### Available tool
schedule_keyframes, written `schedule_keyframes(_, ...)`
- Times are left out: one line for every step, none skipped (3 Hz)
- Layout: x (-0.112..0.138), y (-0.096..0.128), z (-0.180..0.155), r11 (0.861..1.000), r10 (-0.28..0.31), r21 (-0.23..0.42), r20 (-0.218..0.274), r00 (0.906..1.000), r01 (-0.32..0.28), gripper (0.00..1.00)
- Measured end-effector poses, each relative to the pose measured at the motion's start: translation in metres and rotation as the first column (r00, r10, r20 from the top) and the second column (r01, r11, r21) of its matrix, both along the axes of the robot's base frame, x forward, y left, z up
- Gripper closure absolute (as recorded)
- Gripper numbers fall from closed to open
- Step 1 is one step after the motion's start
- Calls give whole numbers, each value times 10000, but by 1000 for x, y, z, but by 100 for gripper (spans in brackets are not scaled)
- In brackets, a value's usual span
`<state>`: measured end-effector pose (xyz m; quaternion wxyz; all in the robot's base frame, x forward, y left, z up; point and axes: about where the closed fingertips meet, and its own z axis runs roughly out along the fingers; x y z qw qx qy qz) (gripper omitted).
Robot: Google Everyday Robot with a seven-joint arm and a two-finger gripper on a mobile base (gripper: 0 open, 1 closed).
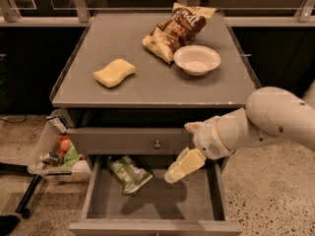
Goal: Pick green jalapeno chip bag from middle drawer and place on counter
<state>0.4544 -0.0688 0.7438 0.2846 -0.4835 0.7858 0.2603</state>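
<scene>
The green jalapeno chip bag point(129, 174) lies flat on the grey floor of the middle drawer point(162, 203), in the left rear part of the open box. It is a small crumpled foil pouch, green with pale whitish patches and a dull sheen, set at a slant with one end tucked back under the cabinet. It sits to the left of the gripper point(179, 152) and a little below it, near the lower finger's tip but clear of it. The gripper hangs over the right rear part of the drawer, its jaws spread apart and holding nothing; the lower yellowish finger point(185, 164) slants down toward the drawer floor, and the other one shows as a short stub higher up, against the closed drawer front with a round knob point(157, 144). The white arm point(268, 119) reaches in from the right. Above the jaws lies the counter point(147, 90), bearing a yellow sponge point(114, 73) up and to their left, a white bowl point(197, 59) nearly straight above, and a brown-and-yellow chip bag point(177, 28) beyond the bowl. Far to the left of the jaws, a clear bin point(54, 151) of mixed items stands beside the cabinet.
</scene>
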Motion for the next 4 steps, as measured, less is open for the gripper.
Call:
schedule_keyframes(-22,5,-13,9982,-529,262,-199,9984,535,0)
schedule_keyframes(-62,29,-78,9917,-786,939,-1000,9919,881,0)
schedule_keyframes(-106,61,-169,9849,-713,1416,-1943,9784,999,0)
schedule_keyframes(-100,60,-186,9773,-1229,1469,-1938,9733,1527,0)
